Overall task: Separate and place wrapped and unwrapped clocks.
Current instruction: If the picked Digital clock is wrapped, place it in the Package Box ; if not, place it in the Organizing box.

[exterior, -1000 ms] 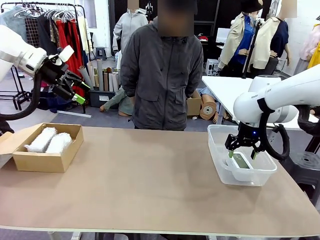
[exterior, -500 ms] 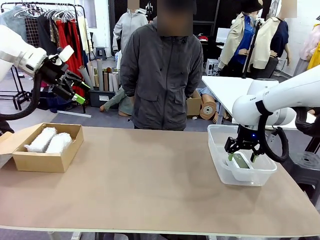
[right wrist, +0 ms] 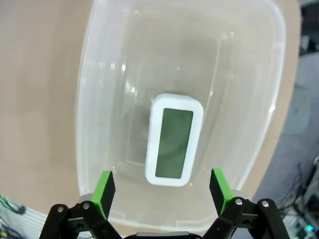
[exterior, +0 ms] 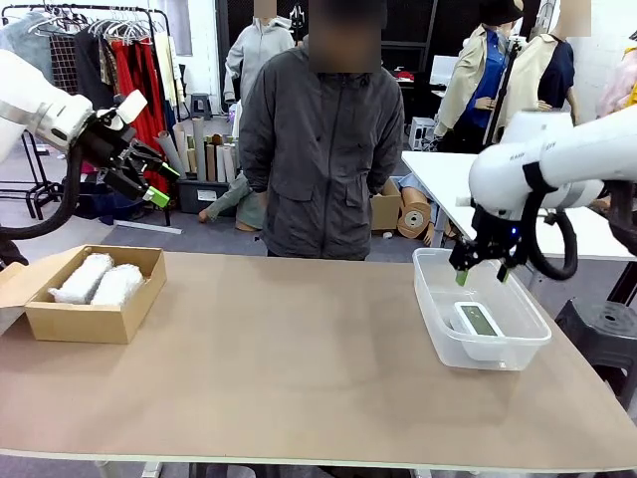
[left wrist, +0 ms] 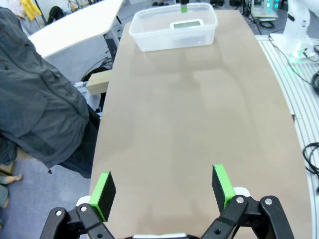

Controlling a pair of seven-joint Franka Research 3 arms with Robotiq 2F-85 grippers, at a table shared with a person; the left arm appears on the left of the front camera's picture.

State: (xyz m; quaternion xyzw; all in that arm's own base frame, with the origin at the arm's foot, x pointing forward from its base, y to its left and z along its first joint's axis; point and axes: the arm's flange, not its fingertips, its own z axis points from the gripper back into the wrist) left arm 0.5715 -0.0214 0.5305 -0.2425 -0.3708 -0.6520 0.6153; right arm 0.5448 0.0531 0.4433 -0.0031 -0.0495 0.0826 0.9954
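Two bubble-wrapped clocks (exterior: pixel 97 280) sit in the cardboard box (exterior: pixel 85 321), below the left fingers (exterior: pixel 157 183), spread wide and empty. Bare digital clock (right wrist: pixel 174 146) lies in the clear bin (right wrist: pixel 251 149) beneath the right fingers (exterior: pixel 480 274), also wide. Risk-wise, a low swing could clip that bin's rim and shove it along the bench (exterior: pixel 289 358).

The left arm is reaching in from the left side, its claw (exterior: pixel 154 182) hanging high with both jaws spread wide and empty. The right claw (exterior: pixel 481 273) is pointing straight down from its bent wrist, jaws also gaping, gripping nothing.
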